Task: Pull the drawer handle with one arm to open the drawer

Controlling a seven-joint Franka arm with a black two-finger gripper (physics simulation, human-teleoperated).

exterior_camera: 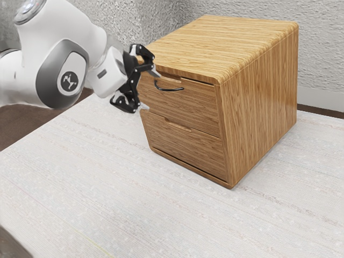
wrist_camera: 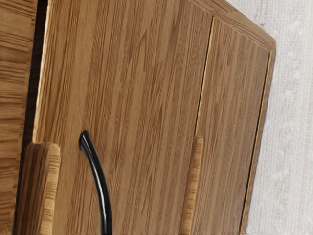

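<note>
The black two-finger end effector (exterior_camera: 148, 88), fingers apart, stands just beside the thin curved black handle (exterior_camera: 170, 88) on the upper drawer (exterior_camera: 188, 105) of the striped-grain wooden cabinet (exterior_camera: 260, 97), which sits on the pale rough desk (exterior_camera: 107, 193).

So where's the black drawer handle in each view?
Exterior view: black handle on the upper drawer front, just to the exterior view's right of the gripper.
Wrist view: it curves across that same drawer front.
Shared landmark: the seam between the two drawers.

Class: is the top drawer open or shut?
Shut, or barely ajar: the top drawer lies about level with the lower drawer; only a thin dark gap shows under the cabinet top.
</note>
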